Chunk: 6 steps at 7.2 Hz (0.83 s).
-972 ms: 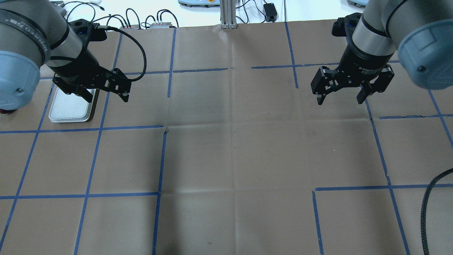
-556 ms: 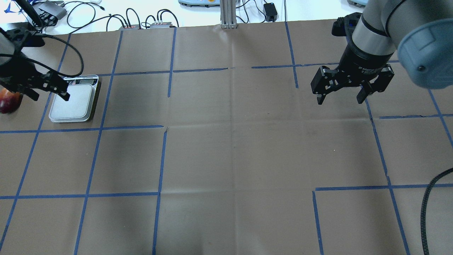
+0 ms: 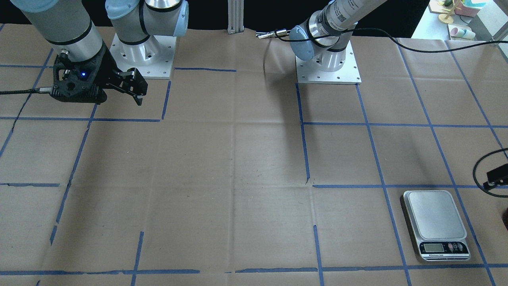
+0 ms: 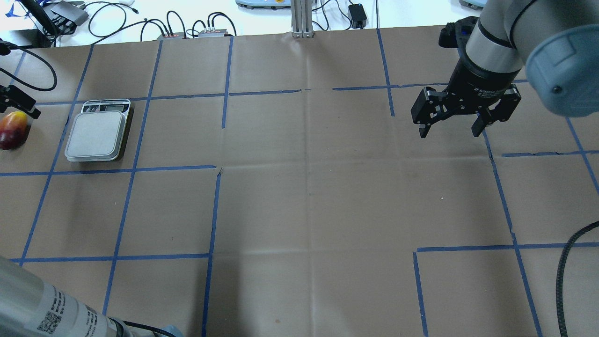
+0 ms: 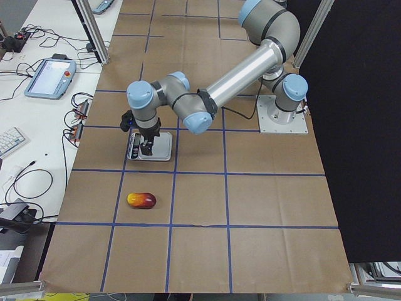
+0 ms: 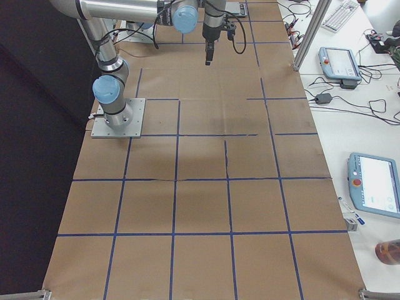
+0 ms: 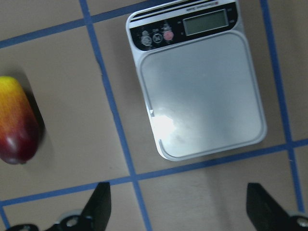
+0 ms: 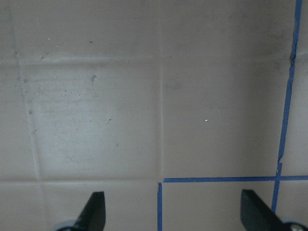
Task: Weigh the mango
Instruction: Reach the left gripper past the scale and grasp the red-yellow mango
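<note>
A strip of bare surface [image 4: 42,140] is seen between the mango [image 4: 12,129] and the scale [image 4: 97,135], the only obstacle near it. The left gripper [image 7: 179,211] is held above them with jaws spread wide, touching neither.

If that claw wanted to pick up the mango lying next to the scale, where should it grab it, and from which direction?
Probably from straight above, around the mango's middle, with the fingers closing across its short width. It lies flat on its side on the paper, apart from the scale, so both long flanks are free. The left gripper, open, is nearest.
</note>
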Tool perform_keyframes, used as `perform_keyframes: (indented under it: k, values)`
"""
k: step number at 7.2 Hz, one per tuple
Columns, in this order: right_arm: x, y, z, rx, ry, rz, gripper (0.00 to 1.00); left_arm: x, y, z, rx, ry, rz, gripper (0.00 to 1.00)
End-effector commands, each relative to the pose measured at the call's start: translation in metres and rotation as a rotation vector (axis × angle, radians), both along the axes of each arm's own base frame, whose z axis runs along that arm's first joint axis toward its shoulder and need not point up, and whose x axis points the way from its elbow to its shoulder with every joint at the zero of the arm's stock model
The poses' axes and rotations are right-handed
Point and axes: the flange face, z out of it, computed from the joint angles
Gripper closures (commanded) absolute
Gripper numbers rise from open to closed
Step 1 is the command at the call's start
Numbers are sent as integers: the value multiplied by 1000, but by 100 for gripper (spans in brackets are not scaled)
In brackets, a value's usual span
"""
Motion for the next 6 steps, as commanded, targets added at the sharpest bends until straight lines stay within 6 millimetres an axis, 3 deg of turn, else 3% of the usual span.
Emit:
perform_keyframes:
  k: [1,2,3,6]
  values:
    - [0,0,0,0,0,0,0,86,-36,-51,-19,-7,73,0]
    - [0,0,0,0,-2,0,0,123,-37,-77,-19,-2,130,0]
    - [0,0,0,0,0,0,0,140,-32,-93,-17,17,195,0]
    - [0,0,0,0,0,0,0,151,-37,-119,-6,33,214,0]
